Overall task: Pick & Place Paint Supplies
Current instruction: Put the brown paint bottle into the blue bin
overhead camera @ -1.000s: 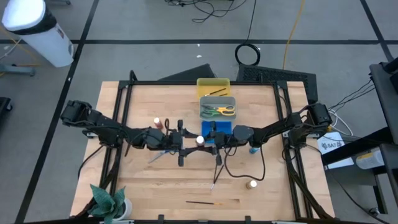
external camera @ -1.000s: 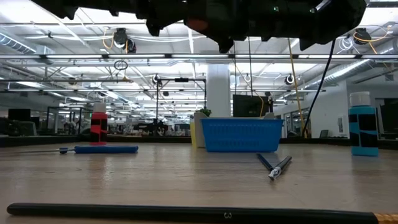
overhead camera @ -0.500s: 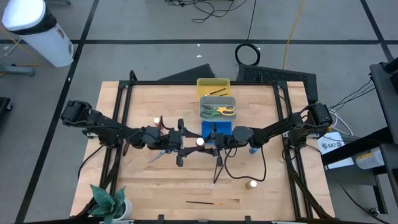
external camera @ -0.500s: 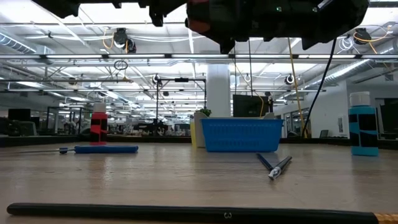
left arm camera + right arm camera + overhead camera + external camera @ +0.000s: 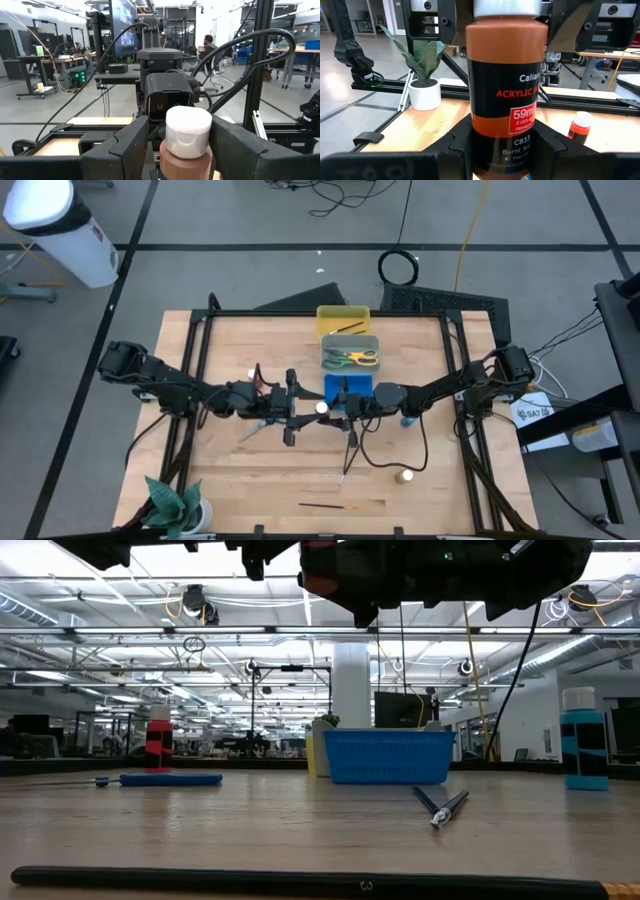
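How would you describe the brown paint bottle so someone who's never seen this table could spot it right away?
Start at the wooden table and find the blue tray near its middle. Just left of it, both arms meet, and the brown paint bottle sits between the left hand and the right hand. Unlike the other bottles standing on the table, it is held up in the air.

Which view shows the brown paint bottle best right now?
Right wrist view: the brown paint bottle fills it, label readable. Left wrist view shows its white cap and shoulder; the high view only the cap; the low view hides it among the arms.
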`<state>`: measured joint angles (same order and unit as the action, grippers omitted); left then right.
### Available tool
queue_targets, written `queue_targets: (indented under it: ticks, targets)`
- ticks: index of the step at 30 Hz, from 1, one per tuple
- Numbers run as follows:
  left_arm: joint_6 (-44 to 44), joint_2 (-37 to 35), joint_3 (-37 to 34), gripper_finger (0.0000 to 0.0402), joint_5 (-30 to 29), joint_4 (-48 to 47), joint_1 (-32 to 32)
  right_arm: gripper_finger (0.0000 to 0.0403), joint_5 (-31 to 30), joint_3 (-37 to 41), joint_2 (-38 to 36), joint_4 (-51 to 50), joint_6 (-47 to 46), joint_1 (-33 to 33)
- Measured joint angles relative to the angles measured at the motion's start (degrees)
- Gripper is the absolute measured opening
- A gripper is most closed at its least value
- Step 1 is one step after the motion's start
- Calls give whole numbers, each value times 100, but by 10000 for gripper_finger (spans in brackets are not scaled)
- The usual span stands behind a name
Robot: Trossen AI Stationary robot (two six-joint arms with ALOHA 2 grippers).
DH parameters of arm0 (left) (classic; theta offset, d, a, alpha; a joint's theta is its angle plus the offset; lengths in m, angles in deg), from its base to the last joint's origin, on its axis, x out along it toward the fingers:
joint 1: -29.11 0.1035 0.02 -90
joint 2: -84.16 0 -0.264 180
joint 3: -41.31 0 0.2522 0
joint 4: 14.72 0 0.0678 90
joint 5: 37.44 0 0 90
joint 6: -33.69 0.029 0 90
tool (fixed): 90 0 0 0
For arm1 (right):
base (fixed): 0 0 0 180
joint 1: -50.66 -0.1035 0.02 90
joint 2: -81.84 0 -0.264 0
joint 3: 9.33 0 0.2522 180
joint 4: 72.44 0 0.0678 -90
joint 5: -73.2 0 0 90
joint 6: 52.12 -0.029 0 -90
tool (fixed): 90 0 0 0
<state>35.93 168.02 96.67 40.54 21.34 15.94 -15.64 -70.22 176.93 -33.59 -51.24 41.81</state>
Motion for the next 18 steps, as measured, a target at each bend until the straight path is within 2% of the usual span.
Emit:
queue_targets:
  ticks: [5, 10, 18]
  targets:
    - [1, 9, 0, 199, 39, 0, 6, 112, 13, 2, 2, -30, -15, 48]
    - [25, 9, 0, 124, 50, -4, 7, 115, 22, 2, 2, -72, -34, 78]
    - [100, 15, 0, 122, 55, 0, 15, 158, 16, 2, 2, -104, -17, 100]
